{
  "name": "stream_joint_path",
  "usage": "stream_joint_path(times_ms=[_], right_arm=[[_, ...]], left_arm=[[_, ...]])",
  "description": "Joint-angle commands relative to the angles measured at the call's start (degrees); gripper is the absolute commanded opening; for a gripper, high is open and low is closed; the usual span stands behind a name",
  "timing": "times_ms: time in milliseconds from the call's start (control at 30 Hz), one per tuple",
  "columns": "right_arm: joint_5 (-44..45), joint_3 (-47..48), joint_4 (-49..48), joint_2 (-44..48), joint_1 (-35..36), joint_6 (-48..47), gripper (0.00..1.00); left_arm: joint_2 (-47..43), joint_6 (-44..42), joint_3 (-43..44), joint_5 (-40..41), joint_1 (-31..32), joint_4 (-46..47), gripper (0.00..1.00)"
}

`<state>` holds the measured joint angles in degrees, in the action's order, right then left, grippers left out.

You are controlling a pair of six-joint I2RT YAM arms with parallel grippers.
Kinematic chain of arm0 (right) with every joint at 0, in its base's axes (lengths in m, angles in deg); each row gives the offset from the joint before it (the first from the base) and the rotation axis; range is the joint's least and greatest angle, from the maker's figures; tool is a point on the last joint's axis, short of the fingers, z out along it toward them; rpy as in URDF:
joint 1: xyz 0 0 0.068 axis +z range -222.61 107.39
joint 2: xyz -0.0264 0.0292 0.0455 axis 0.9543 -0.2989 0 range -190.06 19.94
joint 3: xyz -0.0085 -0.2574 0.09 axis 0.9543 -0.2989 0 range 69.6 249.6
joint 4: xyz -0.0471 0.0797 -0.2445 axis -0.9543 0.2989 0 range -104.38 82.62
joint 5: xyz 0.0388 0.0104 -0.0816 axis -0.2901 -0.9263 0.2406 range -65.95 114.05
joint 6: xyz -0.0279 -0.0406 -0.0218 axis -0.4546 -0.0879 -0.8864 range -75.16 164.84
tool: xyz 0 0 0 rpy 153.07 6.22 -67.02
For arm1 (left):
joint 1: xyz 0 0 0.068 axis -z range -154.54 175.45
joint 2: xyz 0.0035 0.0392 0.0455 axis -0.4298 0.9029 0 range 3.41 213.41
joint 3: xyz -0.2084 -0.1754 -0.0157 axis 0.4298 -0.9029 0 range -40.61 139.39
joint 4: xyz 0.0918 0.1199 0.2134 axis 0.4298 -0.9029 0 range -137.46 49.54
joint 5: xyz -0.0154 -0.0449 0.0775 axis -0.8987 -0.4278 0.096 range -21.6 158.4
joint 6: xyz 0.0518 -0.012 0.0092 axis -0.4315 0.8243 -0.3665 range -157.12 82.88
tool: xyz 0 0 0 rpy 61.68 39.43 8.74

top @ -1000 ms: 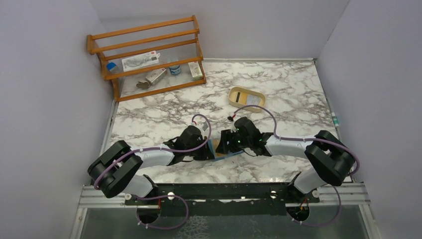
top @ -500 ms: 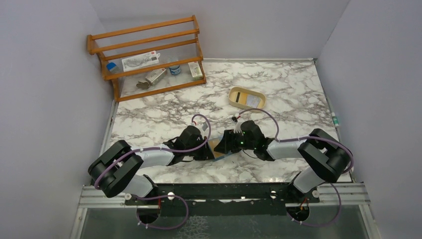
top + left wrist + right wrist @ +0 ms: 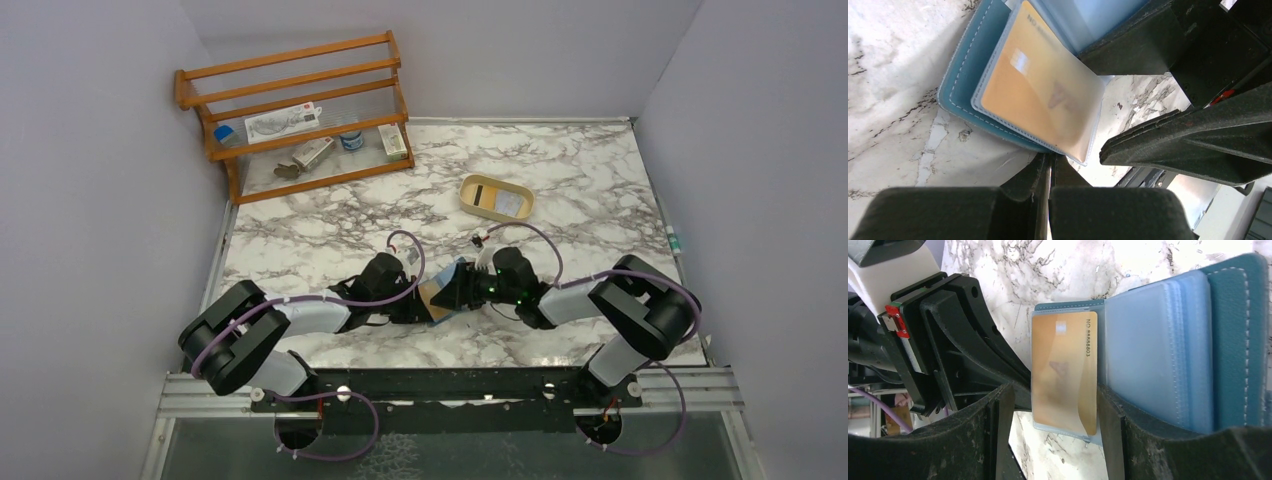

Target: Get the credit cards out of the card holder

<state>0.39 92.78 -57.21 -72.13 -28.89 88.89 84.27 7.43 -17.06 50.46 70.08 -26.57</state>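
Right gripper (image 3: pixel 1053 405) stands open astride the orange card (image 3: pixel 1063 370); closing may pinch its sleeve (image 3: pixel 1058 430), dragging the card holder (image 3: pixel 1233 340) toward 3 o'clock.

both arms are stretched low and turned inward, so that the wrists are set nearly together. the left gripper (image 3: pixel 420 308) is pressed fully closed; the right gripper (image 3: pixel 447 296) is held with its jaws parted.

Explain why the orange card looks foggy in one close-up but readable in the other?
Left wrist view: the orange card sits behind a clear sleeve, print smeared, a white glare patch near its top. Right wrist view: its number reads sharp, and the marble table beyond is clearly veined.
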Motion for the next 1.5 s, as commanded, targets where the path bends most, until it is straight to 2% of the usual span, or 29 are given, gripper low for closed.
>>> stream_joint_path(times_ms=[0, 67, 167, 333, 567, 833, 967, 1167, 1467], right_arm=[[-16.6, -1.3, 1.7, 0.0, 3.4, 5.0, 0.64], [-13.2, -1.0, 6.9, 2.2, 3.2, 3.5, 0.64], [-2.6, 2.0, 21.1, 5.6, 3.1, -0.7, 0.64], [8.9, 4.9, 32.2, 7.5, 3.1, -4.5, 0.64], [15.3, 6.6, 37.0, 3.9, 3.1, -2.5, 0.63], [21.8, 2.7, 37.4, 3.1, 3.1, 4.9, 0.63], [19.2, -0.6, 31.3, 0.6, 3.1, 6.8, 0.63], [9.0, -7.5, 8.7, -1.9, 3.1, 8.1, 0.63], [-4.5, -10.4, -14.2, -11.7, 3.1, 9.7, 0.63]], left_arm=[[3.2, -2.1, -1.8, 4.2, 0.2, -2.3, 0.0], [2.6, -2.3, -1.7, 4.4, 0.2, -3.1, 0.0], [1.0, -2.4, -1.5, 4.4, 0.2, -4.6, 0.0], [-2.4, -2.4, -1.5, 3.2, 0.2, -5.7, 0.0], [-4.6, -2.0, -2.0, 3.9, 0.1, -6.8, 0.0], [-0.7, -1.4, -2.5, 3.5, 0.1, -4.4, 0.0], [0.3, -1.5, -2.2, 3.4, 0.1, -3.9, 0.0], [0.5, -1.5, -2.0, 3.4, 0.1, -4.0, 0.0], [1.1, -2.0, -1.5, 3.2, 0.1, -4.1, 0.0]])
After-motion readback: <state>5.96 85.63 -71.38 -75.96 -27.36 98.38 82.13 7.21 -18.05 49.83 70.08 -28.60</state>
